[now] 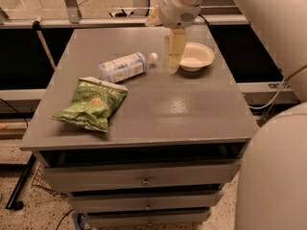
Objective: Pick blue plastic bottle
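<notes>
The robot's arm is clad in smooth, matte white shells with rounded edges. A bulbous white wrist housing point(181, 4) has a small patch of fine dotted vent holes low on its side. Below it, over the far part of the grey table point(192, 109), hangs the gripper point(172, 69), pale yellowish, long and narrow. A broad white arm segment point(268, 28) at upper right bears one small dark recess. Another rounded white shell point(276, 176) fills the lower right.
</notes>
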Controlling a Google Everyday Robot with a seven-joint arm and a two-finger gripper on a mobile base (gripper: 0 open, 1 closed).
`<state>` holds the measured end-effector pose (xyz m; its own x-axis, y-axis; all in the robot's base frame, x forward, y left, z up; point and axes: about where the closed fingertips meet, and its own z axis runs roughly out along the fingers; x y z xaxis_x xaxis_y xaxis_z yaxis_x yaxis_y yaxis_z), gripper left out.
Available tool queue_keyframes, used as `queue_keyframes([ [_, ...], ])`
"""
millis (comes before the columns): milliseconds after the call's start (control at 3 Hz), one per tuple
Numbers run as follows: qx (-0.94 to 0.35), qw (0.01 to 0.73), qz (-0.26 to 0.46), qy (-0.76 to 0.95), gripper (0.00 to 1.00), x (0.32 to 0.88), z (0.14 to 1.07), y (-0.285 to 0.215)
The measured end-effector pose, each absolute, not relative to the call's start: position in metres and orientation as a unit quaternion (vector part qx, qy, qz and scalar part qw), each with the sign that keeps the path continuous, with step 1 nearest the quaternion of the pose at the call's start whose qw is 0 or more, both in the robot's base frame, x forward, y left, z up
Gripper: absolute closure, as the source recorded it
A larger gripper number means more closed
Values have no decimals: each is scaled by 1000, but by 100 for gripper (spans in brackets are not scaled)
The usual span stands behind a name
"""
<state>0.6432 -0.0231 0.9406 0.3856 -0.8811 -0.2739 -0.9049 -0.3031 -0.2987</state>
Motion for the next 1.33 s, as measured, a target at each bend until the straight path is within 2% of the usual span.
queue_keyframes([
  [667,-815,206,34,540,0,653,932,-7],
  [1333,-859,175,37,480,0,667,906,54],
])
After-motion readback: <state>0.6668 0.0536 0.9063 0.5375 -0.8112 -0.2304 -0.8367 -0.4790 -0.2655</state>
